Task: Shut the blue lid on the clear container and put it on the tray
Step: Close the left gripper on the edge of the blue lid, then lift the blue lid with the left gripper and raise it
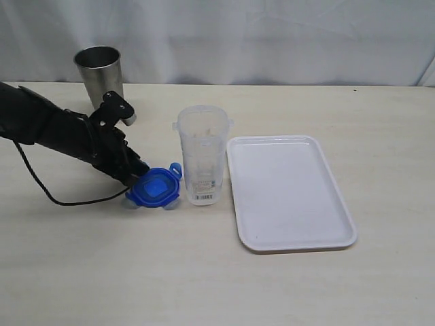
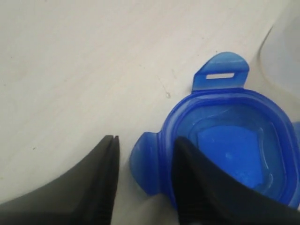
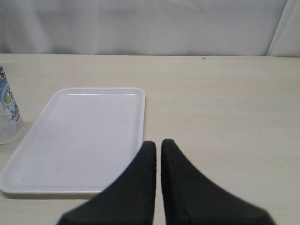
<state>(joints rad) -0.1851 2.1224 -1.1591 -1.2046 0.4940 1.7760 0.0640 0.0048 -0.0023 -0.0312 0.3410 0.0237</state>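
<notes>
The blue lid (image 1: 155, 187) lies flat on the table, just left of the clear container (image 1: 202, 153), which stands upright and open-topped. My left gripper (image 1: 132, 178) is down at the lid's left edge. In the left wrist view its jaws (image 2: 146, 140) stand apart, straddling the rim and one flap of the lid (image 2: 229, 145). One finger sits over the lid; the other stands on the table with a gap to the flap. The white tray (image 1: 289, 193) lies to the right of the container. My right gripper (image 3: 158, 143) is shut on nothing, hovering near the tray (image 3: 93, 136).
A grey steel cup (image 1: 100, 71) stands at the back left, behind my left arm. A black cable trails from that arm over the table. The container's base (image 3: 7, 112) shows beside the tray in the right wrist view.
</notes>
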